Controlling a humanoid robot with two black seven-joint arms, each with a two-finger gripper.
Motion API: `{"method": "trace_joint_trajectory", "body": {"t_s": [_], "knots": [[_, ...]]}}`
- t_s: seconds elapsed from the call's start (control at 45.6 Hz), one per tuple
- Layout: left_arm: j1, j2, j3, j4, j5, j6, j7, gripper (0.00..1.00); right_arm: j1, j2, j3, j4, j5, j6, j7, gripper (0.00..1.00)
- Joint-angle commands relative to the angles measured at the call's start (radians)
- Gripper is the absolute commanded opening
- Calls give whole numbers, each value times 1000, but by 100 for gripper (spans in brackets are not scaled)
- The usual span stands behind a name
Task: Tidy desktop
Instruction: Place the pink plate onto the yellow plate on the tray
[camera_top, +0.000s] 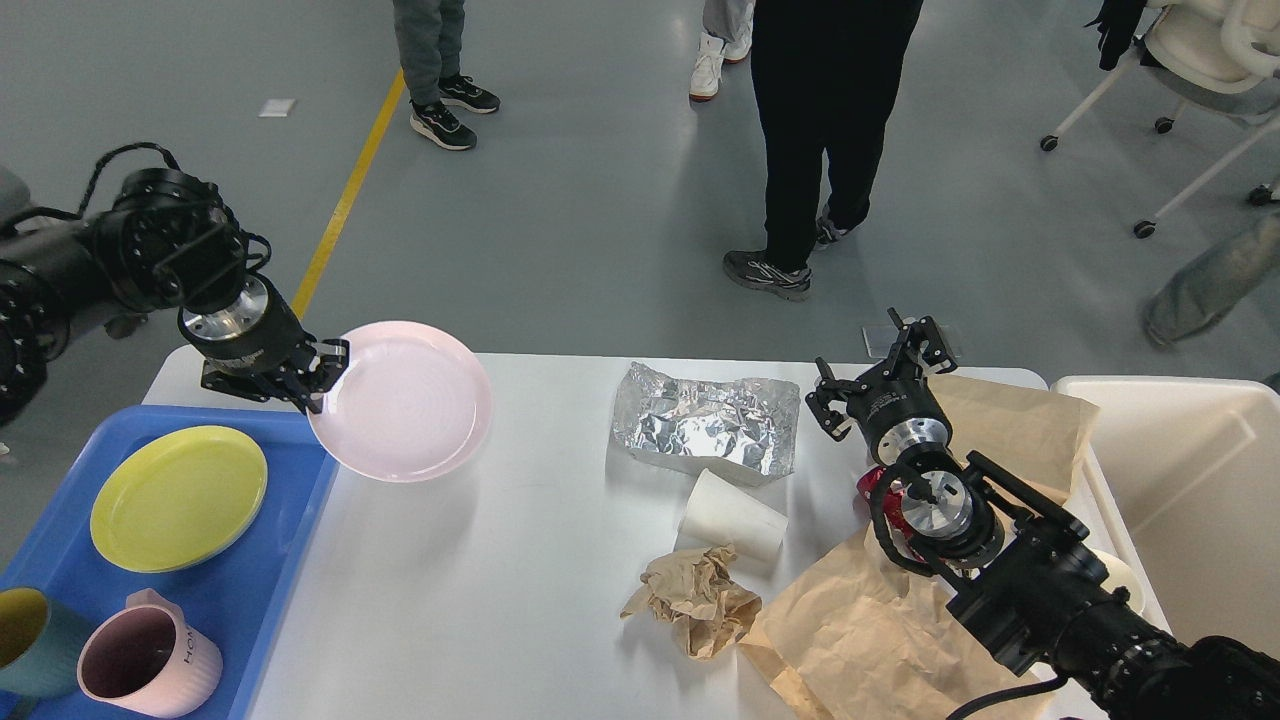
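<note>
Gripping the pink plate (402, 400), left jaws; right jaws spread above brown paper (1010, 425).

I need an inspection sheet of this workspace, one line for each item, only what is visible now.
Surface: desktop, white, partly covered.
Job's things: pink plate held above the desktop; yellow plate and two mugs in the blue tray.
Clutter: foil, white cup on its side, crumpled paper, brown paper sheets.
Grippers: left end effector shut on the pink plate's rim; right end effector open, empty.
Cables: black cable on the left arm.
Surroundings: white bin at right; people standing; chair.
</note>
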Motion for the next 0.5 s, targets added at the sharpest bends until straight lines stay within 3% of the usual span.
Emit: {"method": "trace_joint_trajectory", "body": {"t_s": [0.0, 0.219, 0.482], "knots": [[-33, 88, -23, 1, 0, 0, 0, 0, 0, 0, 0, 0, 0, 0, 0, 100], [2, 268, -49, 8, -4, 0, -3, 0, 0, 0, 0, 0, 0, 0, 0, 100], [202, 372, -129, 46, -6, 0, -3, 0, 0, 0, 0, 0, 0, 0, 0, 100]]}}
